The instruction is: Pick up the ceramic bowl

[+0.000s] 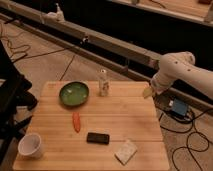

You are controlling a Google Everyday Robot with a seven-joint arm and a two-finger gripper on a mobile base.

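While the ceramic bowl (74,93) sits upright on the wooden table (140,117), toward the table's far left corner, the gripper (148,91) hangs well off to the bowl's right. It is at about the same depth as the bowl, just over the table's far right edge. Whether the gripper is released or clenched I cannot tell, though nothing appears to be held in it. The white arm (180,70) comes in from farther right of the bowl.

The coming move turns on one relation — the bowl lies to the left of the gripper, across most of the table's width, and somewhat lower. Being round, the bowl has no long axis to line up with, so I judge that any stretch of rim would serve, its right-hand side being the nearest. There is only one arm, so there is no choice to make.

A white bottle (103,82) stands upright just to the bowl's right, apart from it by a small gap. It lies between bowl and gripper, so a low, straight sideways path would probably meet it.

An orange stick-shaped item (76,121) lies just in front of the bowl. A dark flat rectangle (98,138) and a pale square block (126,151) lie farther to its front right. A white cup (30,145) stands well apart at its front left. The bowl is untouched, and I judge the approach not yet made.
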